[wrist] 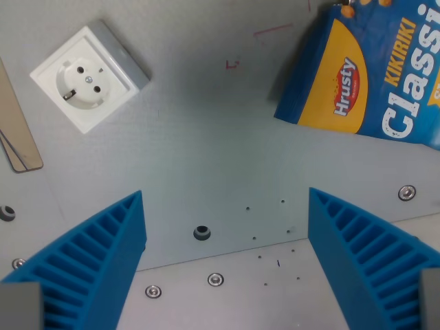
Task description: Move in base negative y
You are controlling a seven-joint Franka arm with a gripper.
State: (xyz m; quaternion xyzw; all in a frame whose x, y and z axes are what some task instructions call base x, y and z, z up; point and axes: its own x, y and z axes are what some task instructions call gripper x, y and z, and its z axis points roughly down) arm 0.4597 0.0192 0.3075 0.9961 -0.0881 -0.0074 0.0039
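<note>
My gripper (227, 227) is open and empty, its two blue ribbed fingers (96, 261) standing wide apart at the bottom of the wrist view above the grey table plate (206, 137). Nothing lies between the fingers. A white wall socket (89, 74) lies on the plate at the wrist view's upper left. A blue and yellow snack packet (371, 75) lies at the wrist view's upper right.
A beige flat strip (17, 137) lies at the wrist view's left edge. Screws (215, 279) and a round hole (201, 232) mark the plate near a seam between the fingers. Faint red marks (271, 31) show on the plate at the top.
</note>
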